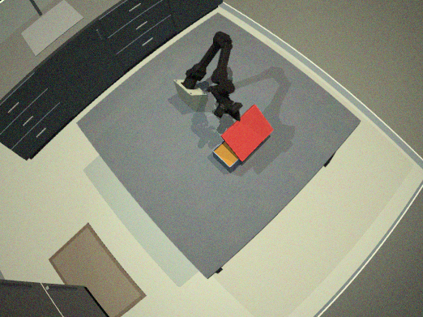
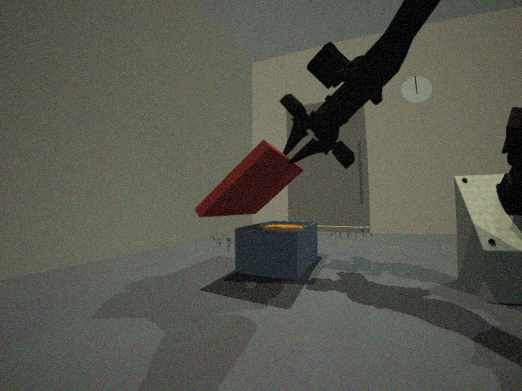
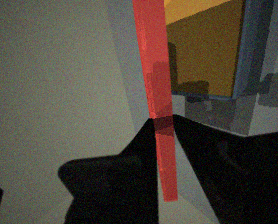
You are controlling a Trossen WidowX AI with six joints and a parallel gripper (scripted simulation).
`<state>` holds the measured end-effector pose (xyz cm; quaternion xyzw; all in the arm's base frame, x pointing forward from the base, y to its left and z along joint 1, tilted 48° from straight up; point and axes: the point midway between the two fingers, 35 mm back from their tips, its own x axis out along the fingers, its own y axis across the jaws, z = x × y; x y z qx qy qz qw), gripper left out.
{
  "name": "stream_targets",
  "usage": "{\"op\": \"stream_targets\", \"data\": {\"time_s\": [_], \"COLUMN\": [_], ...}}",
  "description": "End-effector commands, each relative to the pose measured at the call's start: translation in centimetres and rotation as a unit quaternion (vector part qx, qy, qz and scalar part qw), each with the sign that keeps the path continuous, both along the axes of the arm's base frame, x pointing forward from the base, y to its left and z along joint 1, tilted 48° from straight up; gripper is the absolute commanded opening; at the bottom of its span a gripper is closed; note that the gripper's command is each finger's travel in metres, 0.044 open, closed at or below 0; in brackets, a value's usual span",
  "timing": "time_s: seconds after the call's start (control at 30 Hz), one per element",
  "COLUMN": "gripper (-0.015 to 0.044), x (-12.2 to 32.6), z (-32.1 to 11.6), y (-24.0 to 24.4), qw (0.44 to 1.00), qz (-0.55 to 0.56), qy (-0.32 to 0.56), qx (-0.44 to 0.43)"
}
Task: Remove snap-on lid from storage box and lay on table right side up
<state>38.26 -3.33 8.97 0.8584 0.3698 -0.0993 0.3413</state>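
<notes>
The red lid (image 1: 247, 133) (image 2: 250, 183) (image 3: 152, 55) is off the box and in the air, above and to one side of it. It is tilted, its far edge lower than the edge at the fingers, with its top face up. My gripper (image 1: 239, 119) (image 2: 287, 159) (image 3: 162, 120) is shut on the lid's near edge. The blue storage box (image 1: 231, 167) (image 2: 267, 254) (image 3: 239, 50) stands upright and open on the table, orange inside. In the top view the lid hides part of the box.
The grey table (image 1: 170, 173) (image 2: 75, 343) carries the arm's pale wedge-shaped base (image 1: 192, 96) (image 2: 480, 213), which stands behind the box. Shadows of the arm and lid fall around the box. Dark drawers (image 1: 138, 27) line the table's back side.
</notes>
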Motion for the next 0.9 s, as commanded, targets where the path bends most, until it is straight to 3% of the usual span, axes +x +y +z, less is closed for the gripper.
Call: {"op": "stream_targets", "data": {"time_s": [0.0,0.87], "gripper": [0.0000,0.0000], "x": [-0.1,-1.0], "z": [0.8,4.6], "y": [0.3,3.7], "qw": [1.000,1.000], "qz": [-0.004,-0.004], "qy": [-0.002,-0.002], "qx": [-0.003,-0.002]}}
